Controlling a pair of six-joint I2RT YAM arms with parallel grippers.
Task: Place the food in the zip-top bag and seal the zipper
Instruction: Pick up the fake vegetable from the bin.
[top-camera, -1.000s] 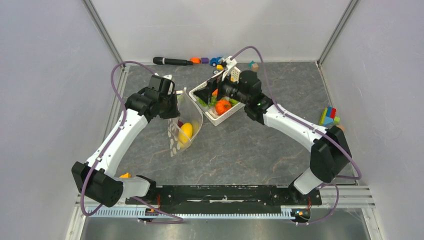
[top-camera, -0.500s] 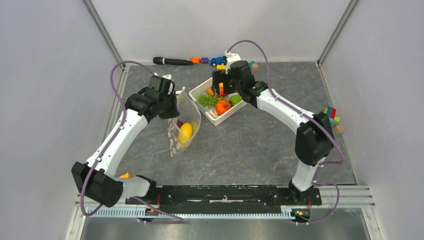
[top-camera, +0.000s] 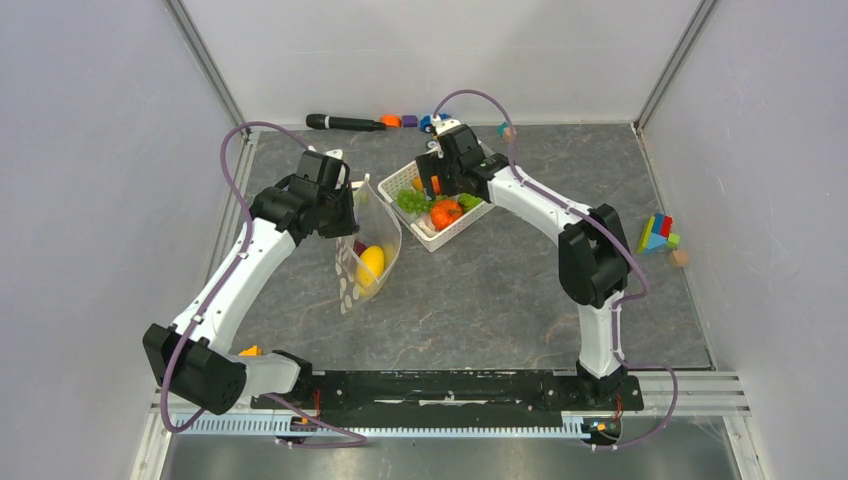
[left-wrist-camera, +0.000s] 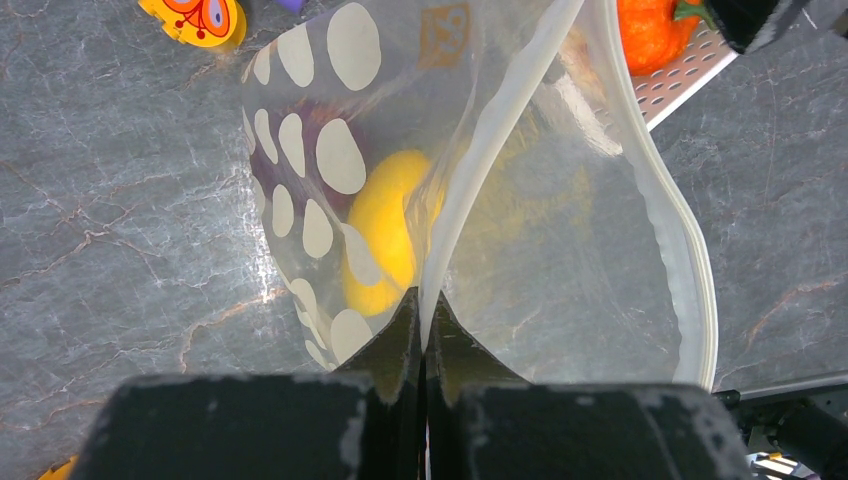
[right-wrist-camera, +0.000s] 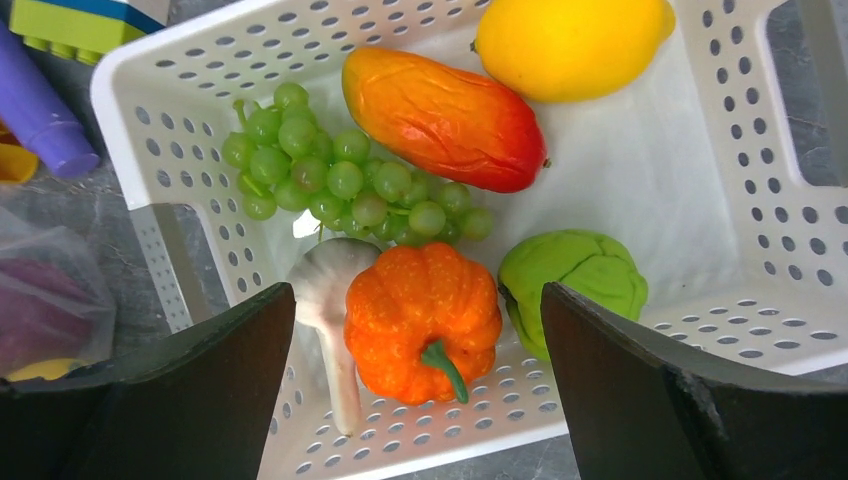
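The zip-top bag (top-camera: 372, 243) hangs open at centre left, clear with white dots (left-wrist-camera: 340, 155). My left gripper (left-wrist-camera: 424, 312) is shut on its mouth edge, pinching the zipper (left-wrist-camera: 488, 130) strip. A yellow fruit (left-wrist-camera: 385, 240) and a purple piece (left-wrist-camera: 300, 125) lie inside. My right gripper (right-wrist-camera: 415, 300) stands open above the white basket (right-wrist-camera: 150, 70), straddling an orange pumpkin (right-wrist-camera: 420, 315). The basket also holds green grapes (right-wrist-camera: 340, 175), a red-orange mango (right-wrist-camera: 445, 120), a lemon (right-wrist-camera: 570, 35), a green vegetable (right-wrist-camera: 575, 275) and white garlic (right-wrist-camera: 325, 290).
A black microphone (top-camera: 345, 122), a toy car (top-camera: 432, 122) and small blocks line the back wall. Coloured blocks (top-camera: 657, 233) sit at the right. A yellow butterfly toy (left-wrist-camera: 195, 15) lies beyond the bag. Walls close in on three sides.
My right arm has lowered its open gripper over the basket, now looking down on the food. The left arm and bag have not moved.
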